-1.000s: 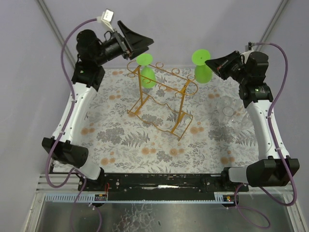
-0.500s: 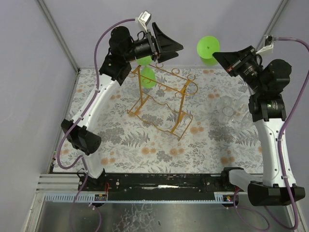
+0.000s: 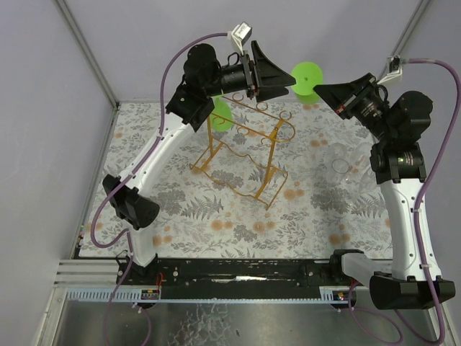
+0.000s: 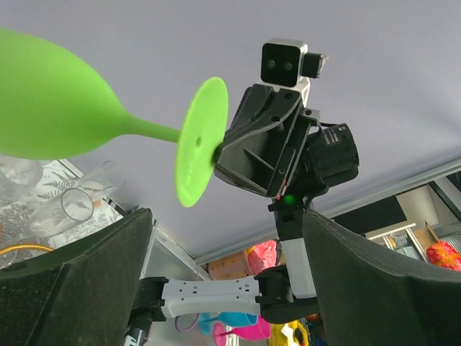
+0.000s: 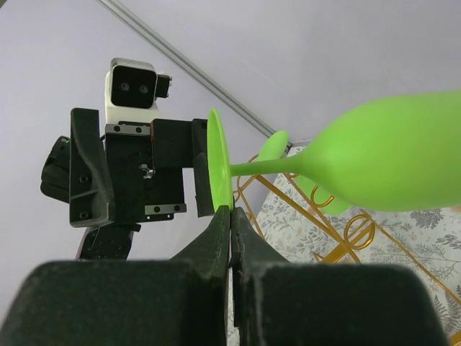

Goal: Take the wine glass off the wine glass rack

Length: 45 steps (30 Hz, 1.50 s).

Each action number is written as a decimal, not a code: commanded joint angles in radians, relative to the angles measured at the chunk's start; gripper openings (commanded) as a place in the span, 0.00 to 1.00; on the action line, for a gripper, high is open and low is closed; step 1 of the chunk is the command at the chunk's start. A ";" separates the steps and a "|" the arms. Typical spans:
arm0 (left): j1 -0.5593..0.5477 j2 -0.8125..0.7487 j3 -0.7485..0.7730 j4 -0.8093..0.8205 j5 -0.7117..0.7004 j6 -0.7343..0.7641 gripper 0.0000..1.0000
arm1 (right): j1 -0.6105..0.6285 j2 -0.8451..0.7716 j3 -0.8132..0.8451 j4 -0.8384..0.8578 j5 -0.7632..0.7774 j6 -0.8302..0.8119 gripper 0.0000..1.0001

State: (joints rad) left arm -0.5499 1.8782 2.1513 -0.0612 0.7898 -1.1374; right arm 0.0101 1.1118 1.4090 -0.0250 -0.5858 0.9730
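A green wine glass (image 5: pixel 392 155) hangs in the air, held by the rim of its foot (image 5: pixel 220 169). My right gripper (image 5: pixel 230 210) is shut on that foot rim; in the top view it (image 3: pixel 318 89) is raised at the back right with the green foot (image 3: pixel 306 74) at its tip. My left gripper (image 3: pixel 283 78) is open and empty, raised just left of that foot; its fingers (image 4: pixel 72 288) frame the glass (image 4: pixel 43 108). The golden wire wine glass rack (image 3: pixel 245 144) stands below, with a second green glass (image 3: pixel 221 115) hanging on its left end.
Clear glasses (image 3: pixel 338 164) stand on the floral cloth (image 3: pixel 202 209) at the right, one also showing in the left wrist view (image 4: pixel 78 204). Grey walls close in the back and sides. The left arm reaches over the rack's back left.
My left arm has swung right, bringing its open gripper close to the held glass's foot. My right gripper has lifted the glass up from the rack's right end and shifted it slightly right.
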 commanded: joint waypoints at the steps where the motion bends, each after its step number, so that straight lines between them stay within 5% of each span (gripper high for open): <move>1: -0.028 0.010 0.039 0.063 0.005 -0.024 0.83 | -0.004 -0.025 0.021 0.022 -0.035 -0.028 0.00; 17: -0.042 0.065 0.083 0.094 -0.017 -0.015 0.76 | -0.004 -0.093 -0.010 -0.061 -0.036 -0.056 0.00; 27: -0.048 0.052 0.067 0.119 -0.005 -0.050 0.40 | -0.004 -0.095 -0.049 -0.067 -0.034 -0.049 0.00; 34: -0.063 0.020 0.023 0.148 0.004 -0.071 0.27 | -0.004 -0.089 -0.042 -0.063 -0.032 -0.043 0.00; 39: -0.078 0.020 0.023 0.156 0.005 -0.069 0.00 | -0.004 -0.094 -0.026 -0.076 -0.037 -0.040 0.00; 41: -0.082 0.021 0.027 0.170 0.012 -0.063 0.00 | -0.004 -0.101 -0.022 -0.078 -0.036 -0.032 0.00; 43: -0.082 0.024 0.042 0.182 0.021 -0.047 0.00 | -0.004 -0.112 -0.013 -0.085 -0.027 -0.031 0.11; 45: -0.080 0.030 0.067 0.206 0.043 -0.006 0.00 | -0.004 -0.131 0.013 -0.109 0.003 -0.069 0.36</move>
State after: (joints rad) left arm -0.6014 1.9400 2.1651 0.0162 0.7712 -1.1816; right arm 0.0071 1.0061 1.3636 -0.1249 -0.6010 0.9508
